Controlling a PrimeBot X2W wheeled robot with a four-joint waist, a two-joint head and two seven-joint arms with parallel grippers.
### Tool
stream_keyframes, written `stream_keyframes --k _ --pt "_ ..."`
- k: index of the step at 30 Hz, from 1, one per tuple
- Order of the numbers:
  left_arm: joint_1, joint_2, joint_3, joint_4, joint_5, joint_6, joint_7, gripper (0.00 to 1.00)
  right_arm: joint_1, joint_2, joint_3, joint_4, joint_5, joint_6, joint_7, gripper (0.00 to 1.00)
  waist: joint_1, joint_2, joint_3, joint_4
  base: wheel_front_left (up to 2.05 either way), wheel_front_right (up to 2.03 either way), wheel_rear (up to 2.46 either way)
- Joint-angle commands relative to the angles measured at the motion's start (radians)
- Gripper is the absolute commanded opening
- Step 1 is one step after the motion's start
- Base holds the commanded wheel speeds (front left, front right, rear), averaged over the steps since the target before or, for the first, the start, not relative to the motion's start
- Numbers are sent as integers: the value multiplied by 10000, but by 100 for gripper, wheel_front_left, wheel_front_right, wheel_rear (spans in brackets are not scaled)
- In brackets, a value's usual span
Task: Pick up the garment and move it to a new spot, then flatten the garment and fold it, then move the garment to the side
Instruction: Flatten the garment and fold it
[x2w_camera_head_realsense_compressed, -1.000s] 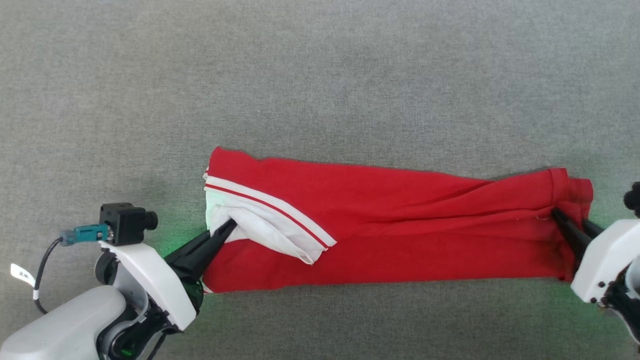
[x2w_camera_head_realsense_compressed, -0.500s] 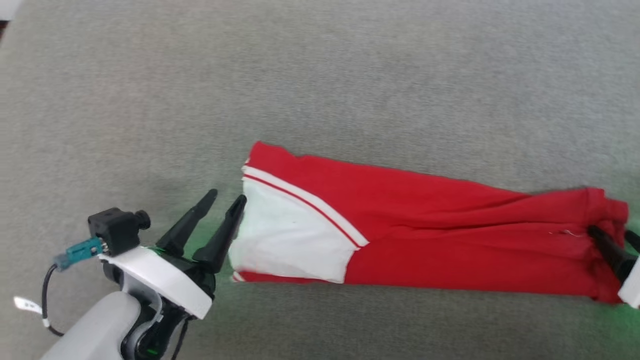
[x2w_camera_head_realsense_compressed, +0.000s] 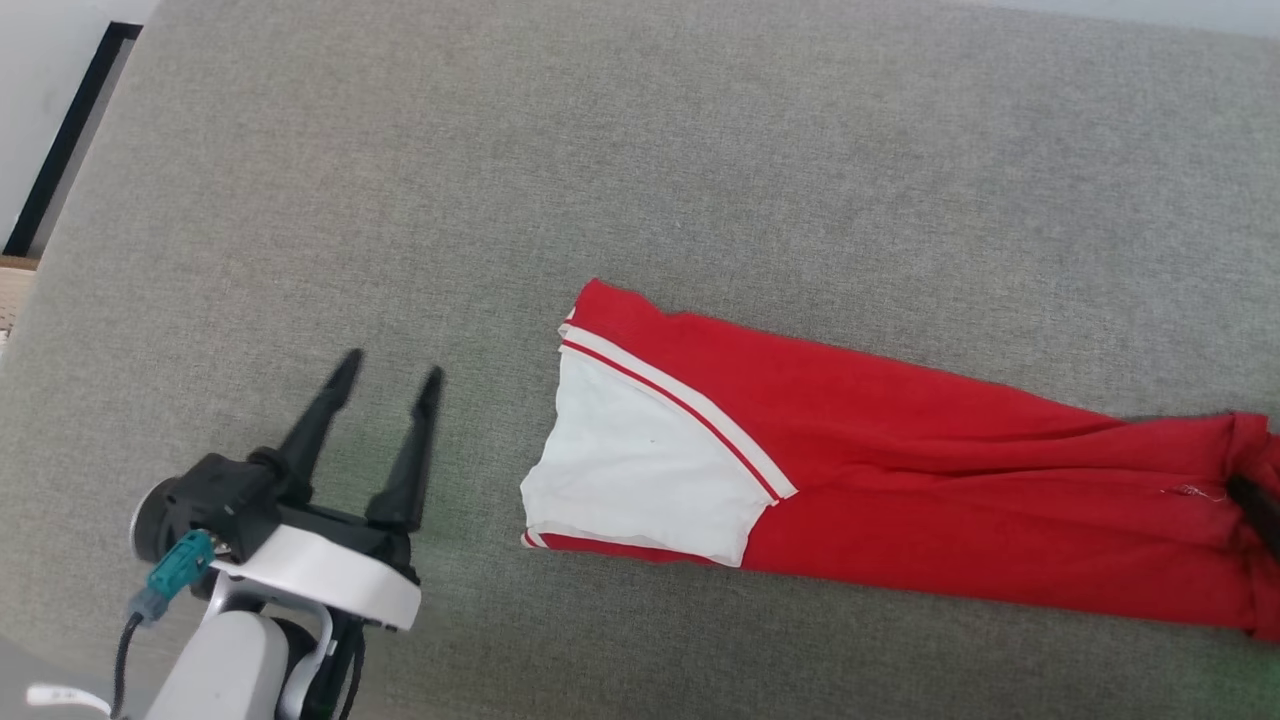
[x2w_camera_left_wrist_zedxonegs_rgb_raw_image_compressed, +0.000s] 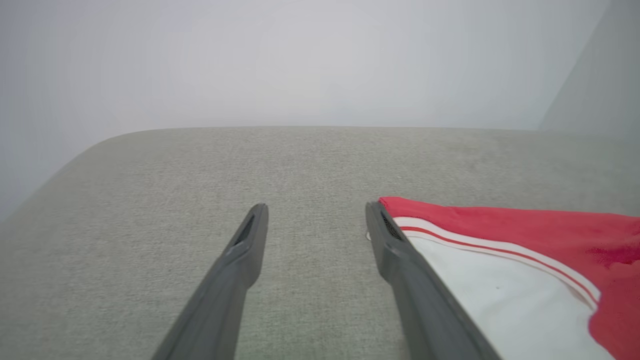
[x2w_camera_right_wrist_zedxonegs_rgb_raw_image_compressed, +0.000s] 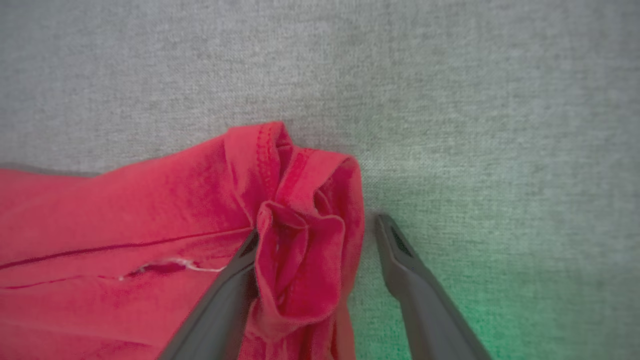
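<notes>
Black fingers on your left gripper: spread wide, nothing held, pointing up the head view over bare grey woven surface, just left of the garment. The left wrist view puts its right finger close beside the white sleeve end; touching or not, can't tell.

Right gripper: jaws also wide. A bunched red hem fold sits loose between them, with the left finger against the cloth and the right finger clear of it. No pinch.

The garment lies as a long folded strip, white sleeve panel at your left end, red running right.

Beyond: the surface's rounded far edge, pale wall, dark vertical strip upper left.

The garment's right end is cut off by the head-view frame.
</notes>
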Motion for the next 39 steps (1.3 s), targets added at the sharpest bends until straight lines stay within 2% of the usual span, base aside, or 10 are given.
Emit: stream_keyframes --k 1,2,5,11,19,23,30,34,39 --pt "112 -194 119 -42 175 12 -51 100 206 512 396 761 -112 -8 384 100 0 -1 6 2 0 0 0" --pt "160 -283 265 -32 365 14 -51 100 211 519 420 798 -140 -8 426 63 0 -1 8 4 0 0 0" --pt "217 -405 321 0 410 18 -51 100 153 539 478 835 -187 -8 451 2 0 -1 17 -43 0 0 0" --pt "360 -355 575 -24 398 20 -51 100 -113 337 152 745 -232 -44 115 0 0 -1 41 -324 0 0 0" --pt "363 -285 765 -217 448 20 -52 100 -845 -363 -911 568 -352 -39 -496 0 0 -1 168 -917 0 0 0" --pt "218 -103 670 -363 346 20 -52 100 -1249 -955 -1686 693 -587 -28 -699 0 0 -1 248 -1190 0 0 0" --pt "266 -106 895 -501 283 20 -52 100 -1862 -1783 -3097 1328 -1310 -18 -1085 0 0 -1 207 -1443 0 0 0" --pt "367 -122 936 -430 373 20 -52 100 -2029 -1709 -2918 1416 -1273 -15 -1015 0 0 -1 90 -1497 0 0 0" --pt "513 -209 901 -345 450 20 -52 100 -1396 -1547 -1461 500 -894 -10 -538 0 0 -1 -94 -1482 0 0 0"
